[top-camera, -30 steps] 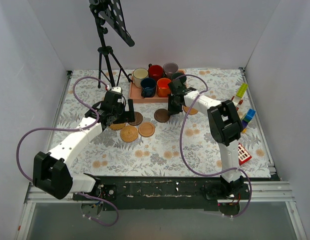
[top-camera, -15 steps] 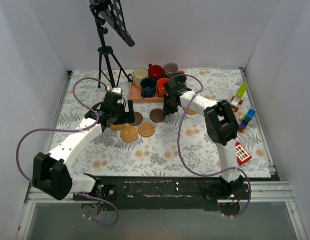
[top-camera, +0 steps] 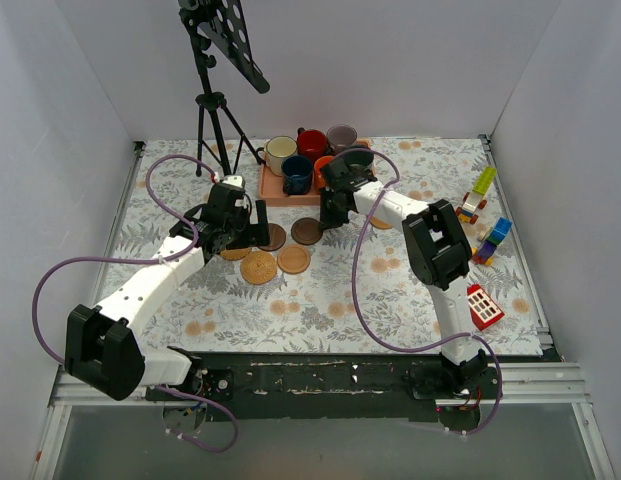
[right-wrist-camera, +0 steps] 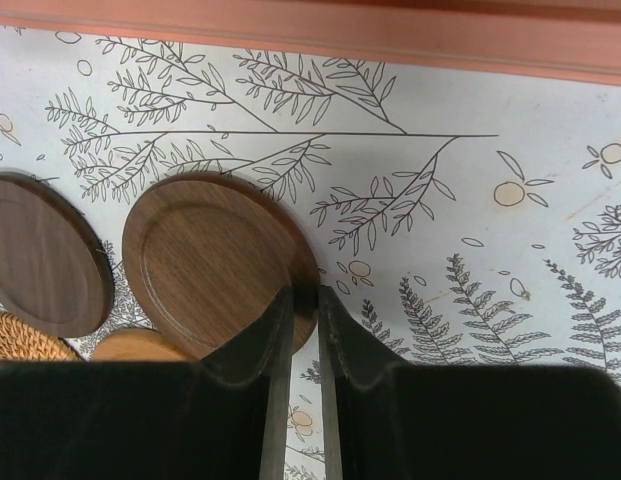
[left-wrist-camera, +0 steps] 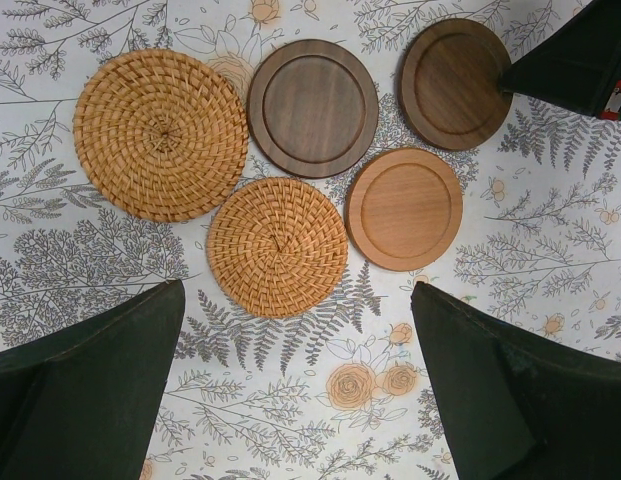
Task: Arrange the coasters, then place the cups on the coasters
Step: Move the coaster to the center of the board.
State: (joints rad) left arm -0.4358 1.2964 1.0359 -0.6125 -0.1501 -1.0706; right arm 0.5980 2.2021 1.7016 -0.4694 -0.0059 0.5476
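One dark brown coaster (right-wrist-camera: pixel 205 260), lying near the pink tray (right-wrist-camera: pixel 390 38), is pinched at its rim by the right gripper (right-wrist-camera: pixel 303 320), so slide it gently beside the other coasters (left-wrist-camera: pixel 277 247) without bumping them, while the left gripper (left-wrist-camera: pixel 297 292) hangs spread wide.

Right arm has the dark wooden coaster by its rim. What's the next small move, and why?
Probably open the jaws and lift: the dark brown wooden coaster pinched by the right gripper seems flat on the floral cloth, close beside its dark brown twin.
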